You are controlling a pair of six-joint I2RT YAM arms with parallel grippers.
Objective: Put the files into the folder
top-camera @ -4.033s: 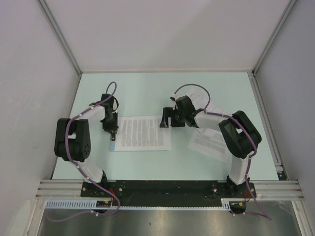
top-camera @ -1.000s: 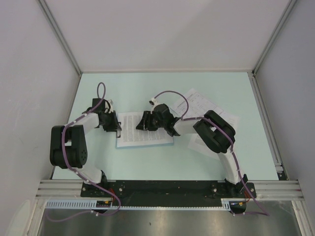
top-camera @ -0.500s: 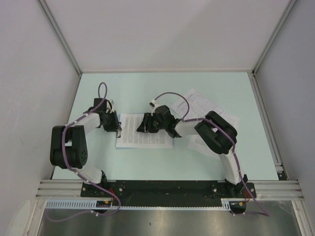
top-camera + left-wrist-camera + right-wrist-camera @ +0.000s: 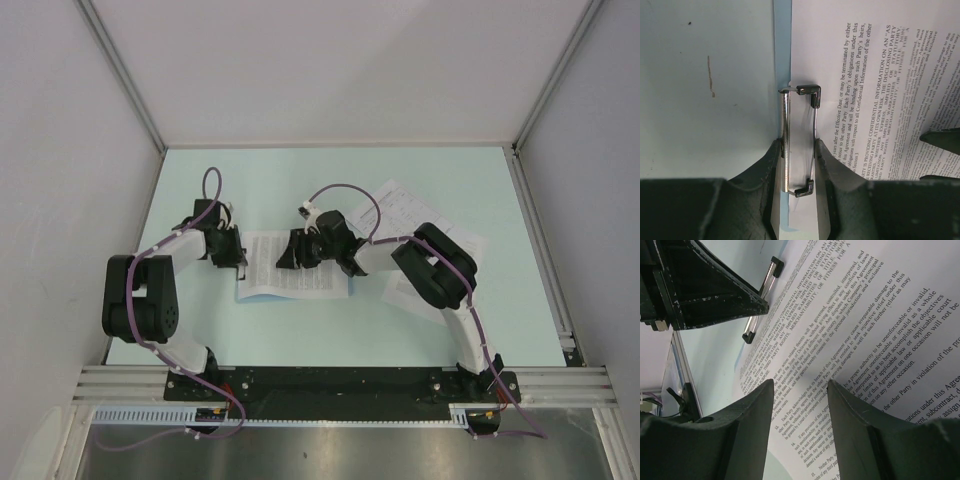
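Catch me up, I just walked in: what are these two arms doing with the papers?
The left gripper is pinched on the silver clip of the light-blue folder. A printed sheet lies on the folder, its edge reaching under the clip's wire. The right gripper hangs over that sheet with its jaws apart, gripping nothing. More sheets lie off to the right, not yet filed.

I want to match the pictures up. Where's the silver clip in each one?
Top: partly visible, at the left hand's fingertips.
Left wrist: low middle, clip in that hand.
Right wrist: top left, beside that hand.
Shared landmark: the printed sheet.
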